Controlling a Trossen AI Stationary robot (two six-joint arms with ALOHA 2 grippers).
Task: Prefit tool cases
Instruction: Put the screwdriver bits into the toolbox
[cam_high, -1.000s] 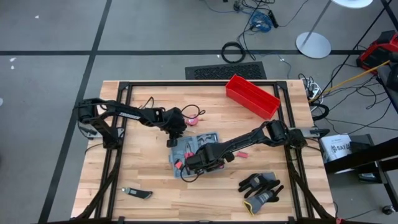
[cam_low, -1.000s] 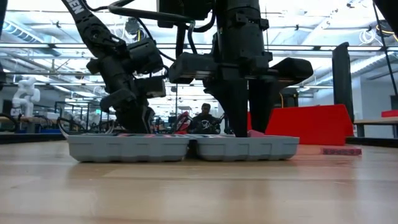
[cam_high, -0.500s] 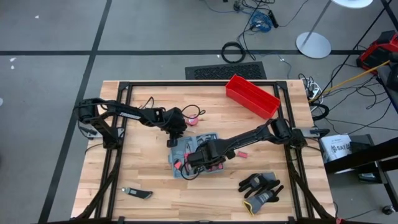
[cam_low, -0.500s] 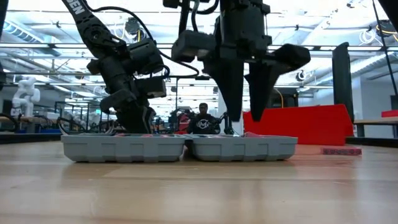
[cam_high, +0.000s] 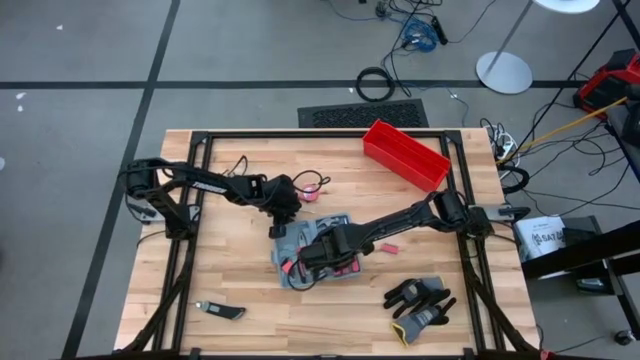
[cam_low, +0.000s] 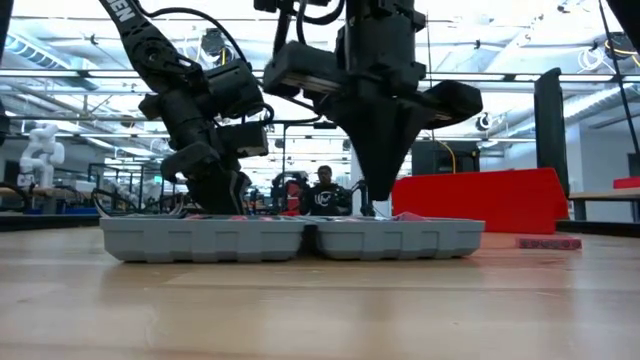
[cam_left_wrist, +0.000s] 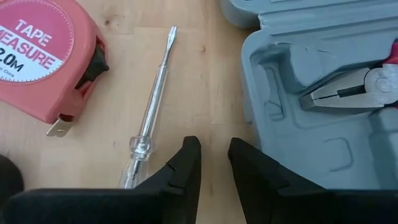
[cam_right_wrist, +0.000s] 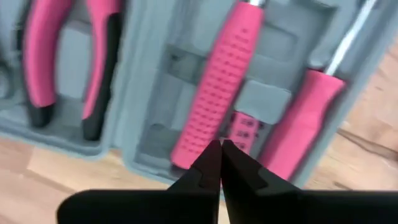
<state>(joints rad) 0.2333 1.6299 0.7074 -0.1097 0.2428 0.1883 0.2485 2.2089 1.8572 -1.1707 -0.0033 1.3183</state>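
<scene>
from above: open tool case (cam_high: 318, 247) lying flat near the middle of the table (cam_high: 215, 285), well clear of every edge. right gripper (cam_high: 318, 255) poised over the case's near half, left gripper (cam_high: 283, 207) hovering just off the case's far-left corner. red bin (cam_high: 404, 154) up by the far edge, black gloves (cam_high: 420, 302) toward the near right corner, both well apart from the work.

from table height: both halves of the case (cam_low: 292, 238) sitting level on the wood. right gripper (cam_low: 378, 195) tapering to a single point above the right half, fingers pinched together with nothing between them, not touching the tray. left gripper (cam_low: 215, 185) low behind the left half.

left wrist: fingers (cam_left_wrist: 186, 163) slightly parted and empty, over bare wood between a clear-handled screwdriver (cam_left_wrist: 149, 116) and the grey moulded tray (cam_left_wrist: 323, 93). pliers (cam_left_wrist: 348, 90) already seated in a slot there. red tape measure (cam_left_wrist: 43, 56) just beyond the screwdriver.

right wrist: closed fingertips (cam_right_wrist: 219, 160) right above a pink handle (cam_right_wrist: 214, 93) lying in its moulded slot, a second pink handle (cam_right_wrist: 300, 121) beside it.

judgement: likely pressing or nudging tools home. best to push straight down on the handle's middle with the closed tips, gently, to avoid tipping the tray or popping the neighbouring tool loose.
</scene>
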